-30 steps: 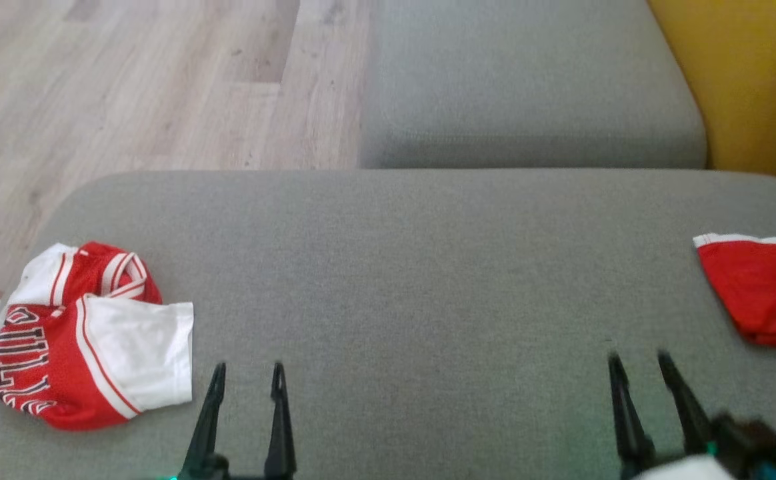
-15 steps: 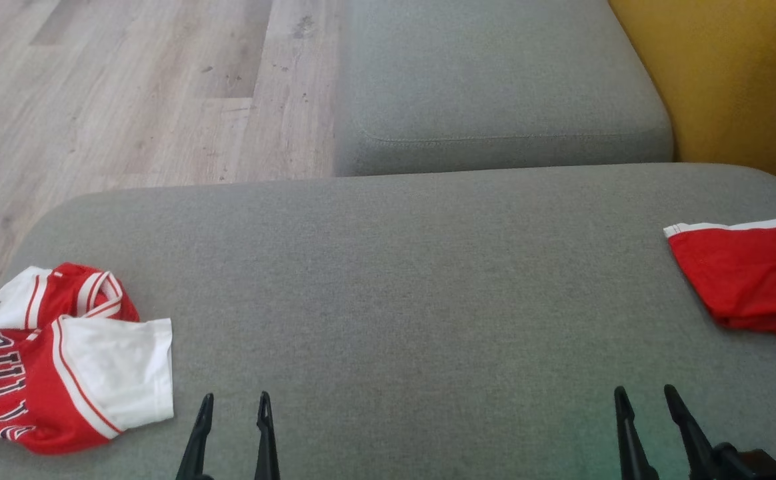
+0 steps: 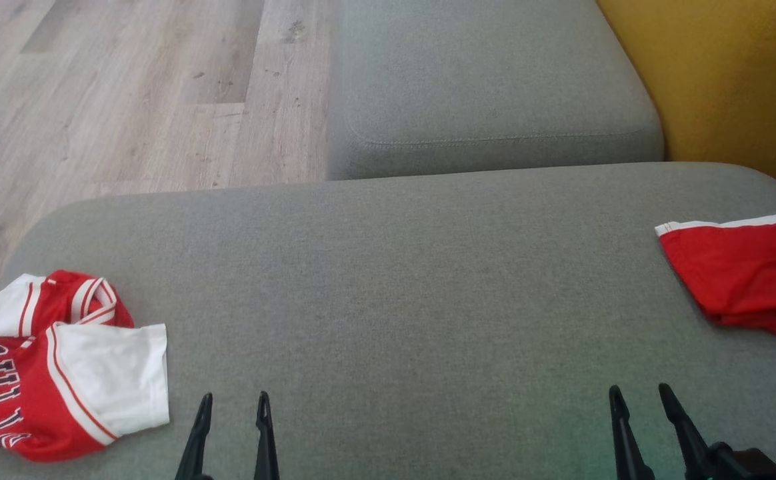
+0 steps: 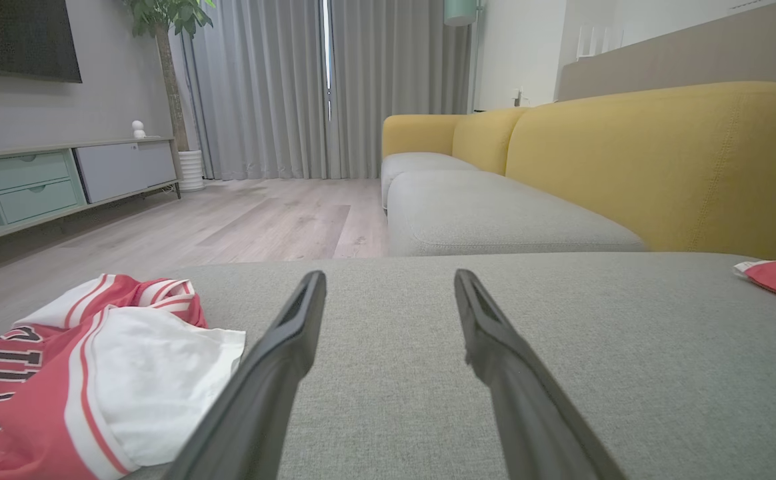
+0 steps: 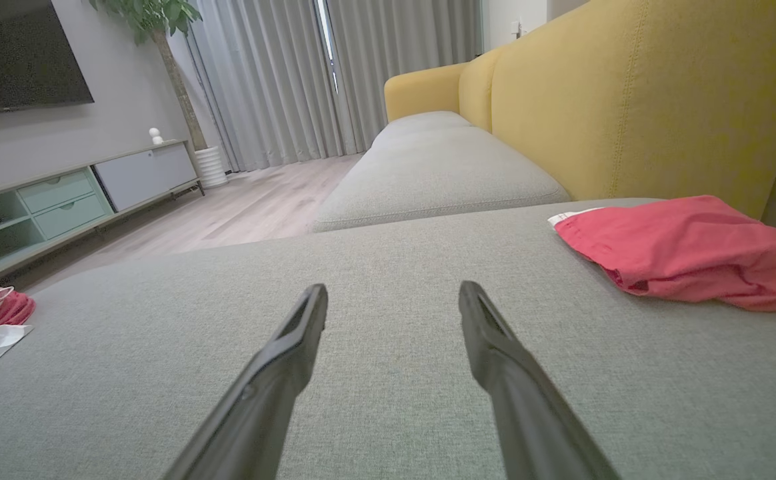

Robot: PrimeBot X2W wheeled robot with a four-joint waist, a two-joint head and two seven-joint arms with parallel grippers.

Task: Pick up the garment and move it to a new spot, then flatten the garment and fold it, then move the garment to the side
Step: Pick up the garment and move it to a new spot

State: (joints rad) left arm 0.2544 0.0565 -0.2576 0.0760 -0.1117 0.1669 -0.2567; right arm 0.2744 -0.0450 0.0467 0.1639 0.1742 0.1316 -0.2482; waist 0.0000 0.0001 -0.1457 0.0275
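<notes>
A crumpled red-and-white jersey garment [image 3: 61, 373] with dark lettering lies at the near left of the grey seat cushion [image 3: 395, 300]. It also appears in the left wrist view as the jersey [image 4: 95, 380], just left of my fingers. My left gripper [image 3: 235, 400] stands open to its right, apart from it, with nothing between the fingers [image 4: 295, 347]. My right gripper [image 3: 638, 390] is open and empty over bare cushion at the near right. A red garment with a white hem [image 3: 738, 280] lies folded at the far right, beyond and right of that gripper [image 5: 393, 288].
A second grey cushion [image 3: 488, 80] adjoins the far edge, with the yellow backrest [image 3: 728, 80] along the right. Wooden floor [image 3: 128, 100] lies beyond the cushion's left and far edges. A low cabinet [image 4: 41, 187] stands across the room.
The whole head picture has shifted, so the camera moved. Both garments lie as before and both grippers stay open.
</notes>
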